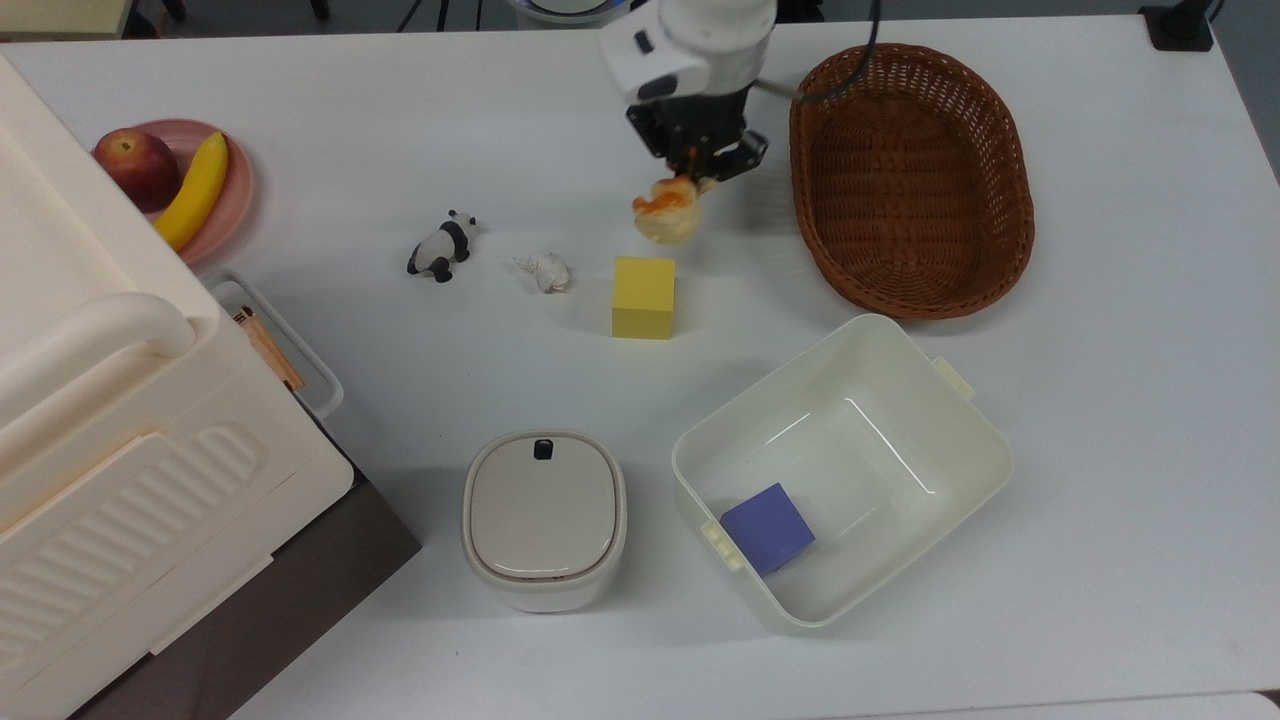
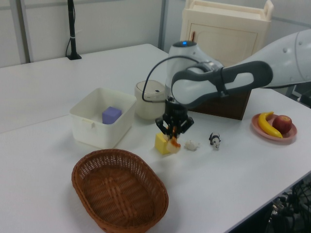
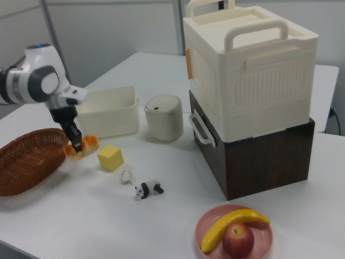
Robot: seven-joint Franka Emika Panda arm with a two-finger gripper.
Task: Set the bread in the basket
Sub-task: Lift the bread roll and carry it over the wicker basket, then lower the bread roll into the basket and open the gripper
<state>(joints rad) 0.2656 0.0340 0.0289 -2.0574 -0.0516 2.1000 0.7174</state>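
The bread (image 1: 666, 216), a pale loaf with orange-brown bumps, hangs tilted above the white table, and my gripper (image 1: 688, 178) is shut on its middle. It is a short way to the top view's left of the basket (image 1: 912, 170), a large dark-brown wicker oval that holds nothing. In the left view the gripper (image 2: 173, 132) holds the bread (image 2: 174, 142) in front of the yellow cube, beyond the basket (image 2: 119, 194). In the right view the bread (image 3: 89, 142) in the gripper (image 3: 77, 144) hangs just beside the basket (image 3: 27, 159) rim.
A yellow cube (image 1: 643, 297) stands a little to the side of the bread, with a white lump (image 1: 543, 270) and a toy panda (image 1: 441, 248) beside it. A cream tub (image 1: 960, 440) holds a purple cube (image 1: 767, 527). A lidded canister (image 1: 544, 517), a fruit plate (image 1: 235, 185) and a cabinet (image 1: 90, 420) are nearby.
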